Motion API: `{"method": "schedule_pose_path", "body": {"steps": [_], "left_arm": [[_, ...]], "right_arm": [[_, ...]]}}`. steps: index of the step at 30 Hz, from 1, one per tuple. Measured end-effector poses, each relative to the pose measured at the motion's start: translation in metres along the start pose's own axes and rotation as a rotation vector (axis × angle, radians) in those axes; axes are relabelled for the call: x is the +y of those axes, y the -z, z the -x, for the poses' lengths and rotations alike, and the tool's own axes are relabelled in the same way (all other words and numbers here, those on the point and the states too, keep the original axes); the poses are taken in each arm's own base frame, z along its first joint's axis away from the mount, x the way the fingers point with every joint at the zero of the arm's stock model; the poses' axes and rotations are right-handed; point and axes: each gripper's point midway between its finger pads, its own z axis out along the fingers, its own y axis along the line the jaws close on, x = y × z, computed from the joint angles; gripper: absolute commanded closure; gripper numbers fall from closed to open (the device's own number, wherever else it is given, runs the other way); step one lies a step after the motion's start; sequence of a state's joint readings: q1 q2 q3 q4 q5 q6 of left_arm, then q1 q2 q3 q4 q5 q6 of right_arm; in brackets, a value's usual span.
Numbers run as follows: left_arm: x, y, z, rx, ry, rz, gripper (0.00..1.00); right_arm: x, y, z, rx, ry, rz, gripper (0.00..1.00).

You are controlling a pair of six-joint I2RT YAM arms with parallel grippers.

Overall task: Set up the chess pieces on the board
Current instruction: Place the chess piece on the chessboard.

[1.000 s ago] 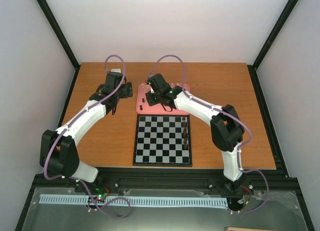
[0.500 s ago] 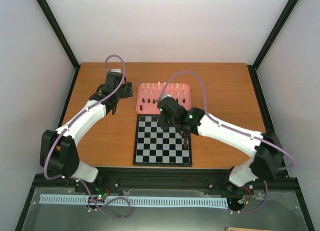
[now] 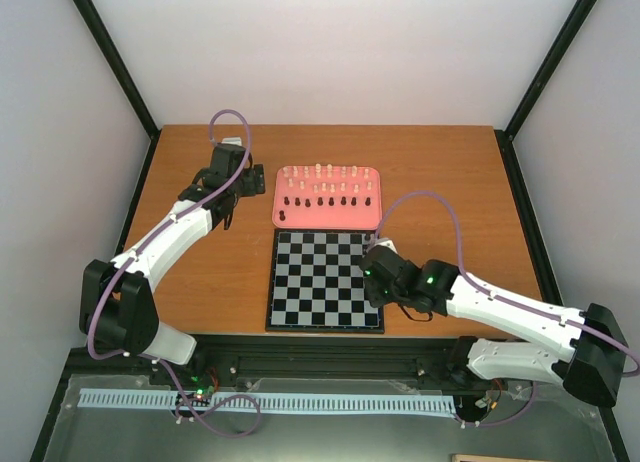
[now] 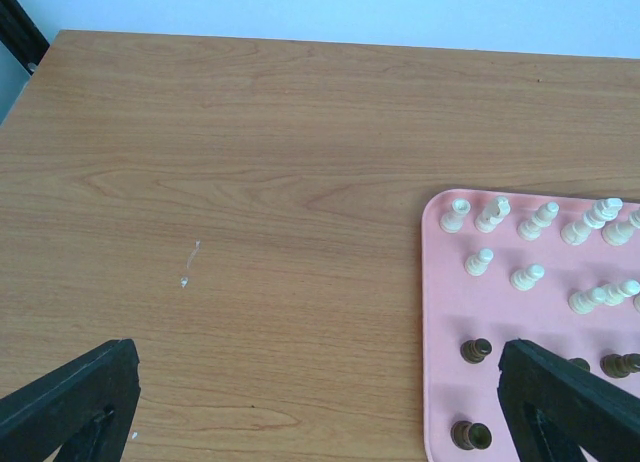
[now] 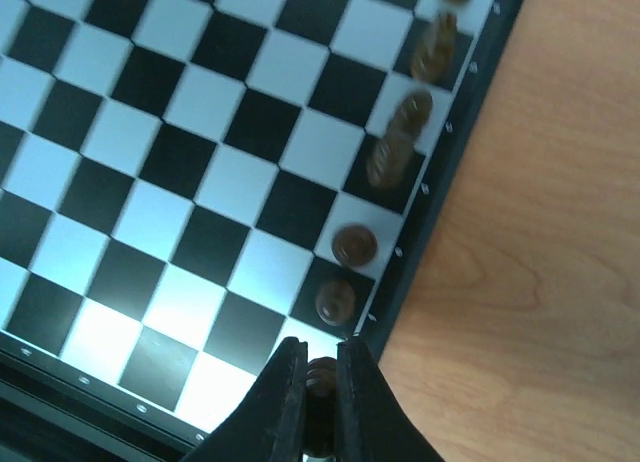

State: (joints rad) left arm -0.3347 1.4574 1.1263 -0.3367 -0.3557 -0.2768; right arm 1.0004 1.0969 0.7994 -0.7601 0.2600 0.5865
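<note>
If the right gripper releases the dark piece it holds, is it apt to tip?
Probably: the dark piece looks narrow, so a nudge may topple it. It seems rigid, pinched in the right gripper. The board looks glossy, perhaps slippery.

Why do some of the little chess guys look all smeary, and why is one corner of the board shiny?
Right wrist view: the farther dark pieces on the board are blurred, the two nearest are sharper, and a bright glare washes out its near corner. Left wrist view: the cream pieces on the pink tray look crisp under even light.
</note>
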Motion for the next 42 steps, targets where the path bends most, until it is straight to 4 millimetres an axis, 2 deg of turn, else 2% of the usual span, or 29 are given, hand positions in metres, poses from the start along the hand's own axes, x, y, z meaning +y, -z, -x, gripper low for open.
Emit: {"method": "schedule_pose_path", "body": {"steps": [3, 6, 15, 25, 31, 42], "left_arm": [[0.0, 0.0, 0.0, 0.0, 0.0, 0.0, 0.0], [0.0, 0.0, 0.0, 0.0, 0.0, 0.0, 0.0], [0.0, -0.003, -0.003, 0.007, -0.003, 0.006, 0.0], [0.0, -0.006, -0.005, 0.016, -0.007, 0.009, 0.0], [0.0, -0.008, -0.007, 0.022, -0.009, 0.01, 0.0], [0.0, -0.008, -0.007, 0.022, -0.009, 0.01, 0.0]], "right_arm": [[-0.007, -0.006, -0.017, 0.04, -0.01, -0.015, 0.97], [-0.01, -0.011, -0.025, 0.06, -0.013, -0.023, 0.97], [0.001, -0.023, -0.027, 0.078, -0.017, 0.014, 0.97], [0.003, -0.034, -0.048, 0.107, -0.016, 0.024, 0.97], [0.006, -0.037, -0.047, 0.098, -0.013, 0.022, 0.97], [0.001, -0.043, -0.046, 0.086, -0.01, -0.023, 0.97]]}}
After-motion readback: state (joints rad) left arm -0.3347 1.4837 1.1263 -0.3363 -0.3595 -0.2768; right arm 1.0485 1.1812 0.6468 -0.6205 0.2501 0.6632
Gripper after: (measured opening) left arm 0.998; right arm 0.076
